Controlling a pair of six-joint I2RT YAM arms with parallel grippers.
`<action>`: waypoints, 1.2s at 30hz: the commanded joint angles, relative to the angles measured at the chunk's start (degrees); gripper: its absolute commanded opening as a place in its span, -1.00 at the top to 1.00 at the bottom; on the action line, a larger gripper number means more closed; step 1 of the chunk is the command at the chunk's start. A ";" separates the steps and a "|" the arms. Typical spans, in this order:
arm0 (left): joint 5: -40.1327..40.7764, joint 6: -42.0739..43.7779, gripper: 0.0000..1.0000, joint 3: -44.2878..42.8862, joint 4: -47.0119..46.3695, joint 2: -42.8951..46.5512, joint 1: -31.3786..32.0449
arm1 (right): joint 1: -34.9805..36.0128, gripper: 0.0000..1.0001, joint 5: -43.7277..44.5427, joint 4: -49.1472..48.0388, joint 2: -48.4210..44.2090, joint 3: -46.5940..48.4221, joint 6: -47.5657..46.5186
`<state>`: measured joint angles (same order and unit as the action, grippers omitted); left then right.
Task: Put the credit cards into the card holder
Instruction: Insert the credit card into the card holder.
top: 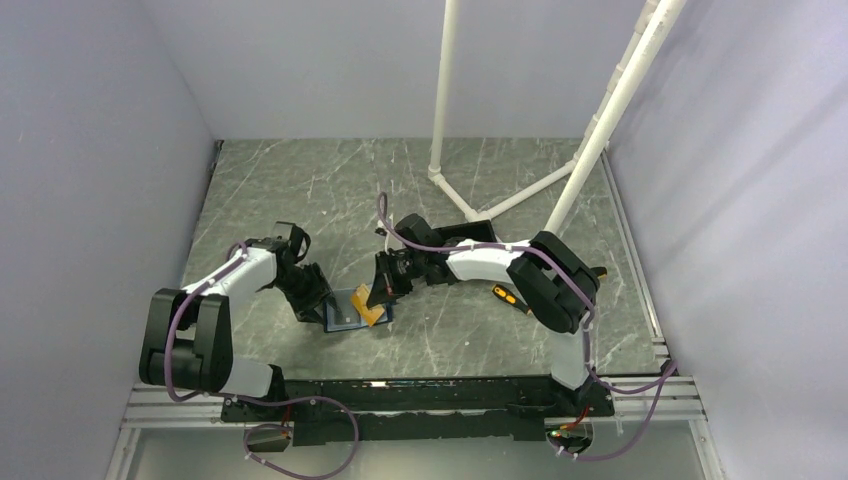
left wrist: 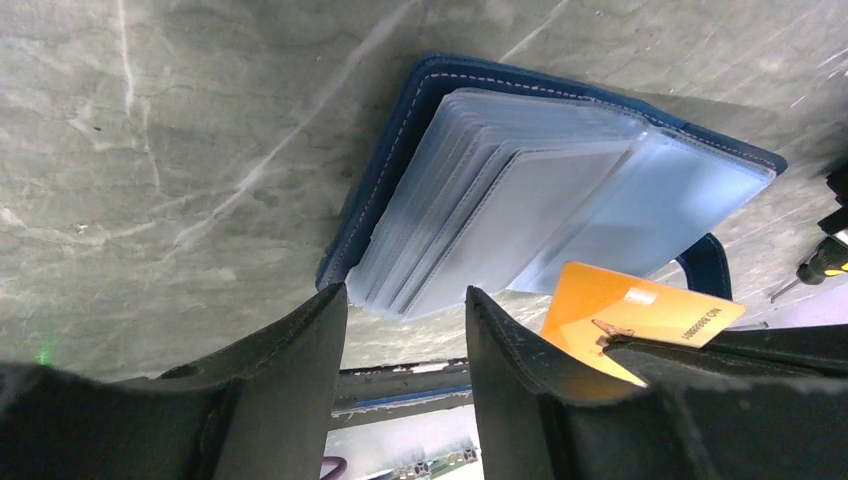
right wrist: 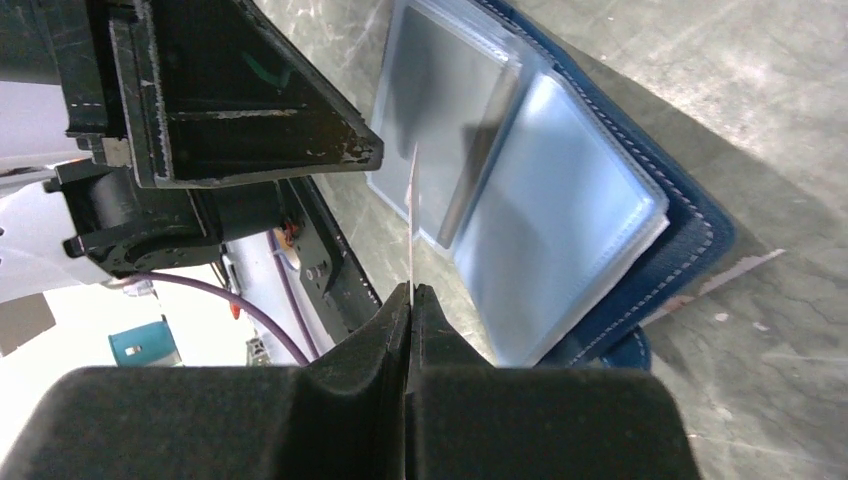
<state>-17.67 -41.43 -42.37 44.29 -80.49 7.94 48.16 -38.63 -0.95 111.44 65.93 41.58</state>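
The dark-blue card holder (top: pixel 343 318) lies open on the table, its clear sleeves fanned out (left wrist: pixel 560 190). A pale greyish rectangle, maybe a whitish card (left wrist: pixel 545 200), shows inside one sleeve. My right gripper (right wrist: pixel 411 288) is shut on the orange-gold credit card (top: pixel 372 307), seen edge-on in the right wrist view (right wrist: pixel 413 215). It holds the card tilted at the holder's near right corner (left wrist: pixel 630 310). My left gripper (left wrist: pixel 405 295) is open and empty, its fingertips just short of the sleeves' left edge. It also shows in the top view (top: pixel 318 297).
An orange-handled screwdriver (top: pixel 507 297) lies right of the right arm and shows in the left wrist view (left wrist: pixel 825 260). A black box (top: pixel 462 235) sits partly hidden behind the right arm. White pipe legs (top: pixel 470 205) stand at the back. The table's front rail (top: pixel 420 390) is close below the holder.
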 commanded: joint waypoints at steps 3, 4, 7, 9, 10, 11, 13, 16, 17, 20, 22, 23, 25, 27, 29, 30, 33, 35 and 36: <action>2.00 -1.02 -0.04 0.09 -1.31 -0.28 -0.12 | -1.23 1.00 -0.74 -1.92 -0.48 -1.74 -0.92; 2.02 -1.02 -0.04 0.14 -1.31 -0.61 -0.12 | -1.23 1.00 -0.81 -1.97 -0.41 -1.89 -0.89; 2.22 -1.17 -0.03 0.20 -1.32 -1.07 -0.12 | -1.23 1.00 -1.17 -2.33 -0.11 -2.28 -0.93; 2.46 -1.25 -0.02 0.18 -1.23 -0.88 -0.12 | -1.23 1.00 -1.56 -2.54 0.32 -2.30 -0.93; 2.54 -1.27 -0.01 0.18 -1.11 -0.78 -0.12 | -1.23 1.00 -1.72 -2.59 0.62 -2.32 -0.89; 2.75 -1.28 0.02 0.23 -1.01 -0.73 -0.12 | -1.25 1.00 -1.80 -2.80 0.82 -2.28 -0.85; 2.98 -1.42 0.07 0.29 -1.00 -0.65 -0.12 | -1.30 1.00 -2.22 -3.66 1.45 -2.30 -0.49; 2.82 -1.67 0.11 0.51 -1.09 -0.80 -0.10 | -1.31 1.00 -2.50 -4.42 2.52 -2.06 -0.04; 2.82 -1.78 0.12 0.80 -1.28 -0.73 -0.08 | -1.32 1.00 -2.30 -4.68 2.77 -2.04 0.11; 2.69 -2.19 0.14 1.34 -1.61 -0.47 -0.06 | -1.48 1.00 -2.26 -5.34 3.38 -2.01 0.49; 2.57 -2.32 0.15 1.56 -1.82 -0.33 -0.04 | -1.62 1.00 -2.03 -5.65 3.72 -1.97 0.87; 2.56 -2.41 0.16 1.71 -1.90 -0.29 -0.03 | -1.66 1.00 -1.95 -6.05 3.82 -2.02 1.20; 2.36 -2.51 0.17 2.00 -2.09 -0.20 -0.03 | -1.88 1.00 -1.72 -6.77 4.12 -2.05 1.64; 2.44 -2.44 0.18 1.91 -1.96 -0.11 -0.03 | -2.20 1.00 -1.40 -5.78 4.04 -1.83 1.26; 2.53 -2.50 0.18 1.85 -1.85 0.21 -0.03 | -2.61 1.00 -1.02 -5.43 3.50 -2.36 1.13; 2.55 -2.58 0.18 1.97 -1.89 0.38 -0.03 | -2.83 1.00 -1.09 -5.57 3.14 -2.65 1.21; 2.47 -2.60 0.18 2.20 -2.15 0.46 -0.03 | -2.90 1.00 -0.33 -4.68 2.47 -2.79 0.81; 2.37 -2.52 0.19 2.20 -2.19 0.25 -0.03 | -2.84 1.00 -0.32 -4.47 2.66 -2.66 0.94; 2.38 -2.52 0.18 2.16 -2.24 0.12 -0.03 | -2.89 1.00 -0.31 -4.42 2.83 -2.53 1.08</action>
<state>-16.60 -43.27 -41.10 42.15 -81.10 7.94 45.54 -40.58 -4.97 114.87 63.57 42.68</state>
